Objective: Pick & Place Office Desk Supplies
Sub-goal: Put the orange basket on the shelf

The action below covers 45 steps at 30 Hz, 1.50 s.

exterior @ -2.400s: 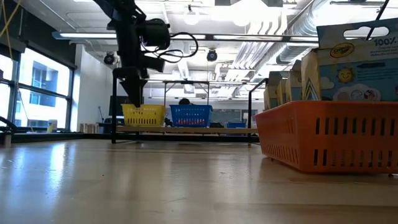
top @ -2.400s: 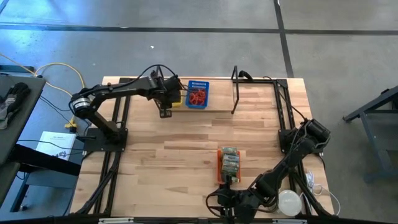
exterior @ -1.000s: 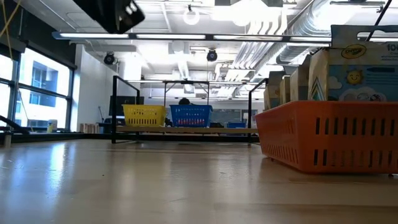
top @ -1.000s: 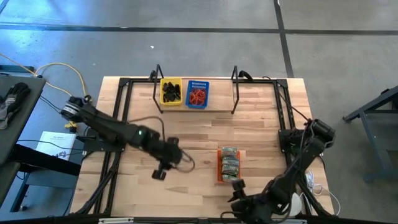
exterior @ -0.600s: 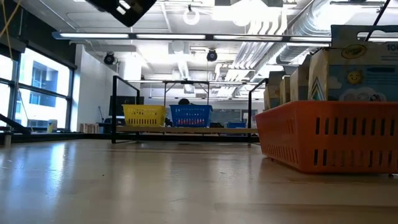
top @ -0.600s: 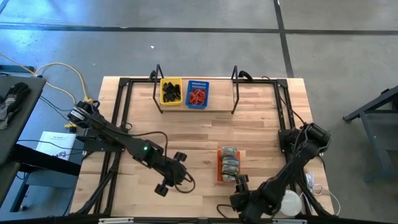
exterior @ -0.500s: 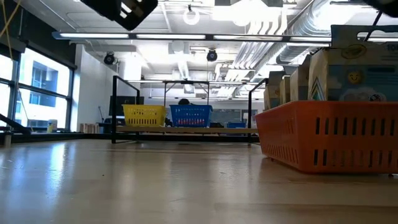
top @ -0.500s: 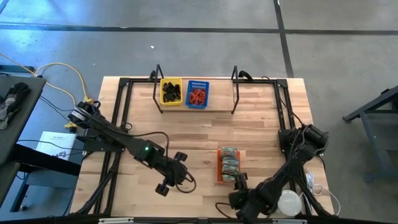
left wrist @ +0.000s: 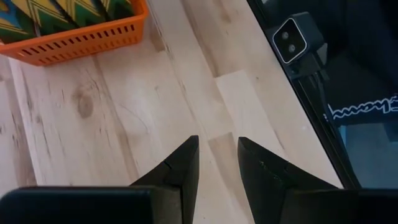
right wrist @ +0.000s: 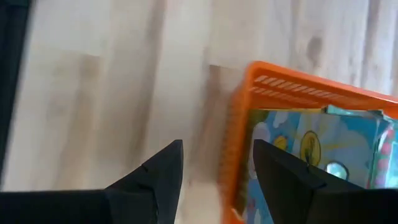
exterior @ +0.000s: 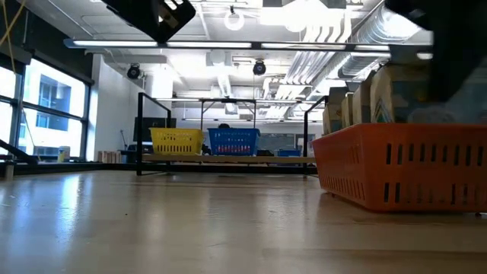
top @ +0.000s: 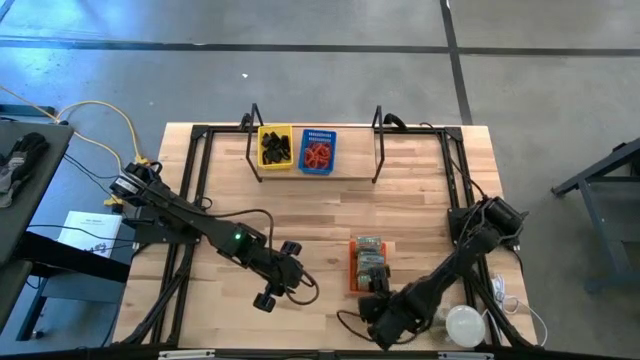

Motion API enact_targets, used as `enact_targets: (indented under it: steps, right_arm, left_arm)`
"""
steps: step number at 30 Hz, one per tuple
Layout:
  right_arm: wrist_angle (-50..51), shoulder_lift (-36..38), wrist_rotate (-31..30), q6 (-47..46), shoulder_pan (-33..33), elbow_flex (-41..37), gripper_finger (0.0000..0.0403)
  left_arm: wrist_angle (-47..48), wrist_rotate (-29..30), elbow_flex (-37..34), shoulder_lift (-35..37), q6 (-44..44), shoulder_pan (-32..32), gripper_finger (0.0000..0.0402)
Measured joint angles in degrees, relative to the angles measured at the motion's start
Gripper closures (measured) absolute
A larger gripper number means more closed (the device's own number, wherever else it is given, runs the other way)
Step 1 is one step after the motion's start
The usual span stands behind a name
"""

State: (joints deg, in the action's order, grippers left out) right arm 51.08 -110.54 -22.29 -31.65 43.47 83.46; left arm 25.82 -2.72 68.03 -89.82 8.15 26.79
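The supplies sit in three trays. Black pieces (top: 275, 148) fill a yellow tray (top: 263, 133) and red loops (top: 318, 155) a blue tray (top: 331, 137), both at the far edge. Printed boxes (right wrist: 311, 146) stand upright in an orange tray (top: 353, 262) near the table's middle. My right gripper (right wrist: 217, 152) is open and points steeply down over that tray's near end (top: 372, 298), one finger over bare wood and one over the boxes. Whether it touches the tray wall I cannot tell. My left gripper (left wrist: 216, 149) hangs open above bare wood left of the orange tray (top: 283, 285).
A round white object (top: 465, 325) lies at the near right corner. A black frame (top: 376, 150) runs around the table and stands up at the far edge. A small camera (left wrist: 298, 38) sits at the near edge. Bare wood (top: 300, 205) lies between the far trays and the orange one.
My left gripper has moved toward the near edge and a little right, rising slightly. My right gripper has come down over the orange tray's near end and tipped more steeply down; in the low view it now shows over the boxes. No thing has moved.
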Motion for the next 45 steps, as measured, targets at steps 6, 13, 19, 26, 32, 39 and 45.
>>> enact_targets:
  steps: [6,13,19,26,32,39,45]
  right_arm:
    - [2.68,-0.12,4.04,-1.69,-3.93,0.02,0.0220]
    - [2.22,-2.17,9.75,-1.09,-6.75,0.12,0.0220]
    - [2.70,-5.56,10.89,1.99,-6.70,0.15,0.0220]
    - [2.99,-6.10,7.62,2.74,-6.74,-0.04,0.0259]
    - [8.21,-6.12,9.56,3.40,-7.22,-0.07,0.0385]
    - [18.90,-6.12,2.40,3.18,-7.22,-0.07,0.0399]
    - [29.04,-5.51,-1.75,1.76,-9.22,2.92,0.0399]
  left_arm:
    - [0.00,-0.02,0.00,0.00,1.79,0.00,0.0295]
    - [0.02,-0.04,0.01,0.00,2.56,0.38,0.0295]
    - [0.05,-0.02,0.02,0.00,2.54,1.83,0.0295]
    - [0.07,-0.02,0.02,0.00,2.00,3.97,0.0295]
    - [-3.15,4.68,0.02,0.02,-1.55,4.94,0.0295]
    - [-5.01,15.02,0.02,0.04,-8.41,4.94,0.0295]
    - [-0.93,21.32,0.02,0.04,-13.25,4.30,0.0295]
